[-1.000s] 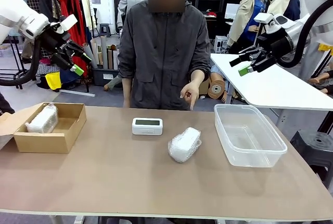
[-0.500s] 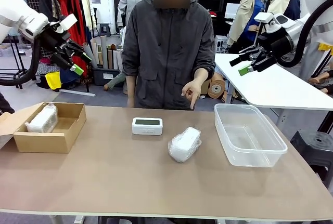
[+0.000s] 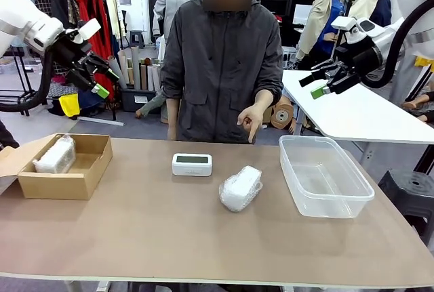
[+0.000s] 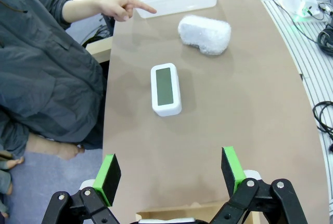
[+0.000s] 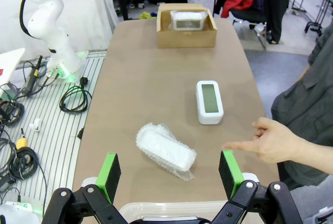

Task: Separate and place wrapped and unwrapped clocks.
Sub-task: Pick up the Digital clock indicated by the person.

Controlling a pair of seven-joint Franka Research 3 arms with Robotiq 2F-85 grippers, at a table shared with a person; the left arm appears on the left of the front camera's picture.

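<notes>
Both our pincers hang high above the table (image 3: 169, 238), well apart from everything on it. The left pincer (image 3: 105, 82) is spread wide and holds nothing. The right pincer (image 3: 315, 85) is also fully spread and empty.

One wrapped bundle (image 3: 55, 155) already lies in the cardboard box (image 3: 57, 187) at our left end of the table, so we judge the box to be the place for wrapped clocks and the clear tub (image 3: 333, 209) at our right end the place for bare ones.

Two things lie loose in the middle. The bare clock (image 3: 192, 164) lies flat, screen up, just left of centre, with its long axis running along the far edge. The second wrapped bundle (image 3: 241, 188) lies just beside it, right of centre and nearer to us, with its long axis on a diagonal from near-left to far-right.

The coming move turns on a crossing. The loose bundle lies on the right pincer's side but belongs at the left, while the bare clock lies nearer the left pincer but belongs at the right. The person's hand (image 3: 249, 121) hovers above the far edge between the clock and the tub, with a finger pointing down. We think it points toward the loose bundle.

To close across either thing's short width, we'd turn the wrist square to its long axis. There is open table on all sides of both, and the tub is empty. The hand is the one thing to keep clear of.
</notes>
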